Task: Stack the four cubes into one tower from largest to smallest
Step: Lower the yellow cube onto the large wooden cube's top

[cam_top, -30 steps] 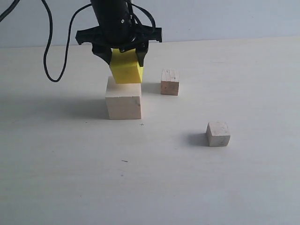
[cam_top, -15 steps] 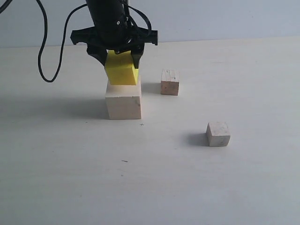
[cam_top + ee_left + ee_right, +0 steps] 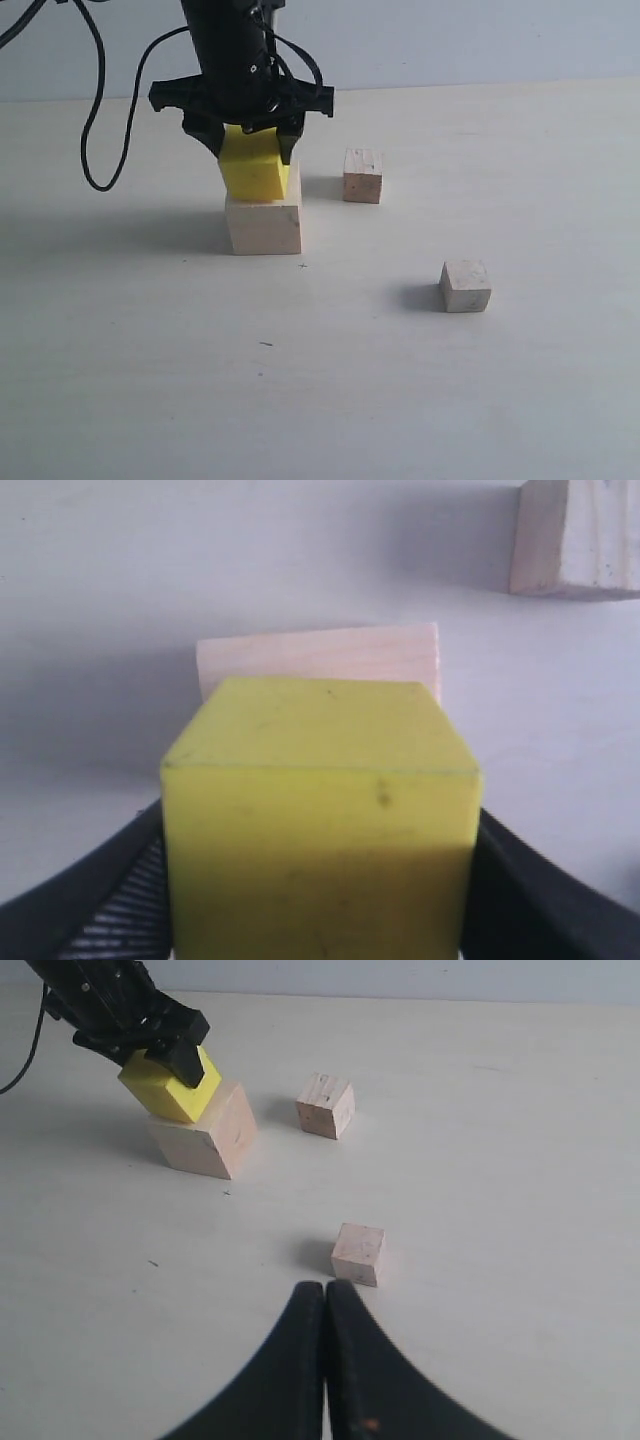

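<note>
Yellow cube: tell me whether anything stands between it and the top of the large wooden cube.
Nothing visible does. The left hand holds the yellow cube directly over the large pale cube. The far small cube and the near small cube stand apart on the table, off to one side.

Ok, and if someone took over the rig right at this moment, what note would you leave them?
The left gripper clamps the yellow cube at the top of the large wood cube; contact unclear.
The right gripper is shut, empty, held back.
The far small cube and near small cube lie apart on the table.
Done: nothing released yet. Left: seat and release yellow, then stack both small cubes.
</note>
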Action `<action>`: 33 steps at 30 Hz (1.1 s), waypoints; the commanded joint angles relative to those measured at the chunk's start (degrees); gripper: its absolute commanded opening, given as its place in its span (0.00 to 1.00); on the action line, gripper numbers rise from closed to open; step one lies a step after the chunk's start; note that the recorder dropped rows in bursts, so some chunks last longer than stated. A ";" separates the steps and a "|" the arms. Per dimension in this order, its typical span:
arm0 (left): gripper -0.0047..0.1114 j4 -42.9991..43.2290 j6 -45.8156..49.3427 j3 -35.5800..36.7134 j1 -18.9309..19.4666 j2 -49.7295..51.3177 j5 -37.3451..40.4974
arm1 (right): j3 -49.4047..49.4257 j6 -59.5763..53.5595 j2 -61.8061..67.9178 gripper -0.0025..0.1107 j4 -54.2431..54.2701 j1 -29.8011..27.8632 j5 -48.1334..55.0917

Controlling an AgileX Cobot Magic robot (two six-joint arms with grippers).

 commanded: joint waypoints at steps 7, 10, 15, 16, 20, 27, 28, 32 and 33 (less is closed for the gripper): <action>0.04 1.21 -2.55 0.23 -0.15 -0.98 -0.05 | 0.28 -0.38 -0.27 0.02 0.00 -0.07 -0.37; 0.04 1.11 -3.32 0.23 -0.15 -0.98 -0.05 | 0.28 -0.38 -0.27 0.02 0.00 -0.07 -0.37; 0.04 -0.25 -4.50 0.23 -0.15 -0.98 -0.05 | 0.28 -0.38 -0.27 0.02 0.00 -0.07 -0.37; 0.04 -0.25 -4.58 0.23 -0.15 -0.98 -0.05 | 0.28 -0.38 -0.27 0.02 0.00 -0.07 -0.37; 0.04 -0.25 -4.88 0.23 -0.15 -0.98 -0.05 | 0.28 -0.38 -0.27 0.02 0.00 -0.07 -0.37; 0.04 -0.02 -4.92 0.23 -0.15 -0.98 -0.05 | 0.28 -0.38 -0.27 0.02 0.00 -0.07 -0.37; 0.04 0.08 -4.92 0.23 -0.15 -0.98 -0.05 | 0.28 -0.38 -0.27 0.02 0.00 -0.07 -0.37; 0.11 1.23 -4.92 0.23 -0.15 -0.98 -0.05 | 0.28 -0.43 -0.27 0.02 0.00 -0.07 -0.25; 0.14 1.23 -4.92 0.23 -0.15 -0.98 -0.05 | 0.28 -0.43 -0.27 0.02 0.00 -0.07 -0.25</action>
